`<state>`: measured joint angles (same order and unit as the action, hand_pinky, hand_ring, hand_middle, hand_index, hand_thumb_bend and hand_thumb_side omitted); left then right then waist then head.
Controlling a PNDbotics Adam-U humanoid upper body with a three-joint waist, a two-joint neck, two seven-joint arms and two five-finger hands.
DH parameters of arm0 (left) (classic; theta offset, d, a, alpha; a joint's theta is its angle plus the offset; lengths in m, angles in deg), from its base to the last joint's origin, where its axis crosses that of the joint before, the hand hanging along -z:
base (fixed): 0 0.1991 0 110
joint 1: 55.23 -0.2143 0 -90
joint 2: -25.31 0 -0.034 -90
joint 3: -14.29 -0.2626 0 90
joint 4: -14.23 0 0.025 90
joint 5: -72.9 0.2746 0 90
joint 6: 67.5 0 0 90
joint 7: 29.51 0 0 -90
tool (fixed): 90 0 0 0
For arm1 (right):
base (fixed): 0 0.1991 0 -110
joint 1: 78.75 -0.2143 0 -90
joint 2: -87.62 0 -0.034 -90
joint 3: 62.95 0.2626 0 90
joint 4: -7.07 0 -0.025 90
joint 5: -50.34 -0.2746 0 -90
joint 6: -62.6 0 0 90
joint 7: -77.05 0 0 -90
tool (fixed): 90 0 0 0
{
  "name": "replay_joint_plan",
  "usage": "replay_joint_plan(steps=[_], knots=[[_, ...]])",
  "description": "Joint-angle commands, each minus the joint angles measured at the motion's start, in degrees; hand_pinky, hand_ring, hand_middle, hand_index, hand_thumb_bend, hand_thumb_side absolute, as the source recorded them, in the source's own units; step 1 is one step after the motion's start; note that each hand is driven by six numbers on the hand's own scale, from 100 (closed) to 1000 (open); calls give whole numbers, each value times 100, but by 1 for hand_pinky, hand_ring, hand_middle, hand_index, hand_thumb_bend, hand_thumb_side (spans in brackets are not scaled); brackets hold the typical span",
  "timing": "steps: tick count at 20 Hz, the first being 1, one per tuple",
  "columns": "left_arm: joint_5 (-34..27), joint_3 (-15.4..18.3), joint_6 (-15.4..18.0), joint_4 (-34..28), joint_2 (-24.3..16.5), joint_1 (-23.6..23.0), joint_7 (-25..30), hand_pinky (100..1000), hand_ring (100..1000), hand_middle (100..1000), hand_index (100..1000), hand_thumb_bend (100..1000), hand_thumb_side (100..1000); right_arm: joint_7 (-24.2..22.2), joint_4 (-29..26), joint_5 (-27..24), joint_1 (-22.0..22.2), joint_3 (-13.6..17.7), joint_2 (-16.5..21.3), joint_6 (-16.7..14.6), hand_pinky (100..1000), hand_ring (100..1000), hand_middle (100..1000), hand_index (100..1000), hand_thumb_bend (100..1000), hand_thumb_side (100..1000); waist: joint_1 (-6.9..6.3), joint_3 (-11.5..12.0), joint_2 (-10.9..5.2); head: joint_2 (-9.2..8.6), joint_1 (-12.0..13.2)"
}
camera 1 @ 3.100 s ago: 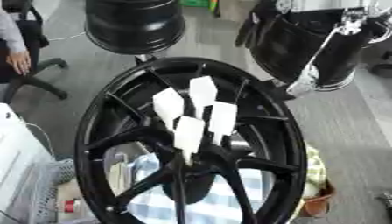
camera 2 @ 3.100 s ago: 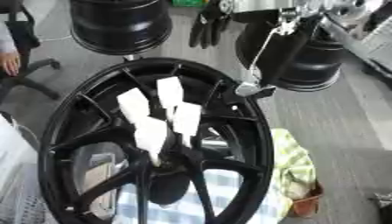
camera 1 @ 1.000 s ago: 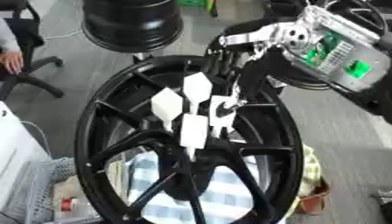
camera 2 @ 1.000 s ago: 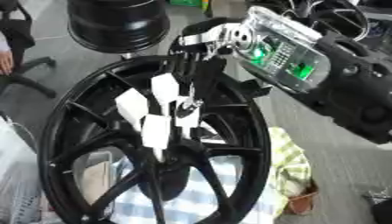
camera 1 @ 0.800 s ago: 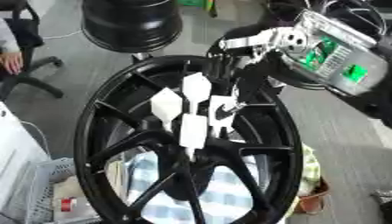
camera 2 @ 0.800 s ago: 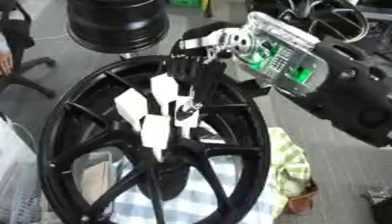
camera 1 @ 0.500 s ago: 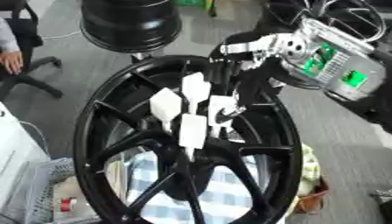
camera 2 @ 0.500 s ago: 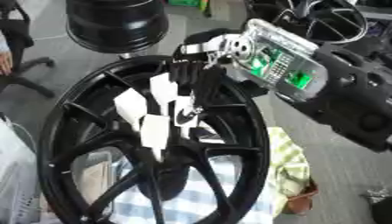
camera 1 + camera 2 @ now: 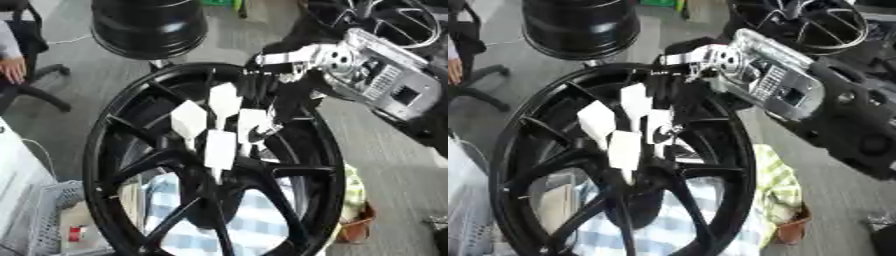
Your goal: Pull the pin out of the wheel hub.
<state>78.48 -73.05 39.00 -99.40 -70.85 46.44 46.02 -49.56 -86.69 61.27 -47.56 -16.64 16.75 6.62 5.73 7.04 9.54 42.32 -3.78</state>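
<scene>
The robot's right arm (image 9: 385, 85) reaches in from the upper right, a silver and black forearm with a dark panel showing through its casing, angled down and to the left toward a large black wheel hub (image 9: 114, 150) that fills the middle of the view. The right hand (image 9: 276, 87) hangs over the upper right part of the wheel, wrist high and silver, with dark fingers (image 9: 262, 112) pointing down among the spokes. Four white diamond-shaped tags stand up on thin stems near the wheel's centre; these are the pins. The rightmost pin (image 9: 253, 125) sits directly against the dark fingers, which overlap its right edge (black against black spokes, so whether the fingers are closed around it or only touching cannot be told). The other three pins lie to the left and clear of the hand: the top pin (image 9: 225, 99) just beside the fingers, the left pin (image 9: 188, 118) further off, and the lowest pin (image 9: 220, 149) below them near the hub centre. All four stems appear still seated in the wheel. Beneath the spokes a blue and white checked cloth (image 9: 254, 230) shows, with a yellow-green cloth (image 9: 352, 190) at the wheel's right rim. A second black wheel (image 9: 149, 25) stands behind. The left hand does not show.
</scene>
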Motion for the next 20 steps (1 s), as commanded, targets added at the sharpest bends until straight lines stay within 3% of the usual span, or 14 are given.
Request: replay_joint_plan(steps=[1, 7, 14, 20], knots=[[1, 2, 9, -96, -85, 53, 23, 769, 781, 690, 893, 207, 565, -550, 118, 28, 78, 42, 81, 569, 779, 719, 648, 748, 628, 188, -46, 9, -44, -7, -21], [4, 12, 11, -96, -68, 56, 19, 769, 782, 691, 893, 206, 565, -407, 215, -14, 192, 104, -4, 561, 773, 711, 638, 741, 623, 178, -59, 32, -35, -34, -18], [16, 13, 6, -96, -90, 64, 39, 770, 782, 692, 894, 207, 565, 4, 13, -32, 235, 210, 203, 589, 767, 690, 602, 692, 613, 167, -51, 2, -48, -24, 6], [17, 12, 1, -96, -91, 59, 62, 771, 783, 692, 894, 207, 565, 95, -90, -113, 251, 201, 219, 623, 767, 690, 600, 688, 610, 180, -56, -3, -59, -28, -4]])
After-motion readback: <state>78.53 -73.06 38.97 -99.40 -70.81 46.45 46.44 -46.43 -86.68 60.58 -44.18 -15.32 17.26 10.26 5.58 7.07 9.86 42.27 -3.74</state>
